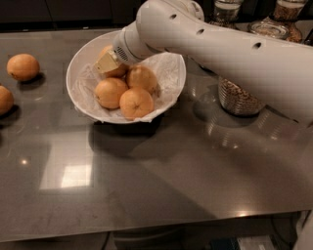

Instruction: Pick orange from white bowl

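The white bowl [168, 73] with a crinkled paper lining stands on the dark table at the back left. Several oranges lie in it: one at the left front [110, 93], one at the front [136, 103], one in the middle [143, 78], and one at the back [117, 71], mostly hidden. My gripper [105, 62] reaches in from the right on the white arm [220, 44]. It sits low over the bowl's back left part, right at the hidden back orange. Whether it holds that orange does not show.
Two loose oranges lie on the table at the left, one [22, 67] farther back and one [4, 100] at the frame's edge. A glass cereal jar [237, 97] stands right of the bowl under the arm. More jars [286, 14] stand at the back right.
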`<action>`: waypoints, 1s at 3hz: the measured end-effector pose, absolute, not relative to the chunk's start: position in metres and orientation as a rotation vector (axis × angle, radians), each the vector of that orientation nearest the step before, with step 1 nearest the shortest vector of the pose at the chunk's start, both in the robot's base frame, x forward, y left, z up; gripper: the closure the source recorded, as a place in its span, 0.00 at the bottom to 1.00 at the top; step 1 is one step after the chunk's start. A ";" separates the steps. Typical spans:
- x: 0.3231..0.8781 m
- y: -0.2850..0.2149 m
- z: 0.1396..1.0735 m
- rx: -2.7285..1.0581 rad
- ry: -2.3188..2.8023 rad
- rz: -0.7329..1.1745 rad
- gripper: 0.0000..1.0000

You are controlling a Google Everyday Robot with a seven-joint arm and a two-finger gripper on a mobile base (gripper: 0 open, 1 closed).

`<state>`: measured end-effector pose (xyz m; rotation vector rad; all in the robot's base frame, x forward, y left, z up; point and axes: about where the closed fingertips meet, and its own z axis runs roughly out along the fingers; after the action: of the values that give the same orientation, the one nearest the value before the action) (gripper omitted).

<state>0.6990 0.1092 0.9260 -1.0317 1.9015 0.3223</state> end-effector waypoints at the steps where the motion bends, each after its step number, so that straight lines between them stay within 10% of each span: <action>1: 0.699 0.109 0.926 -1.032 1.901 0.322 1.00; 3: 0.684 0.106 0.941 -1.019 1.867 0.356 1.00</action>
<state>0.6844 0.1056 0.9412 -1.0188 1.8674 0.3557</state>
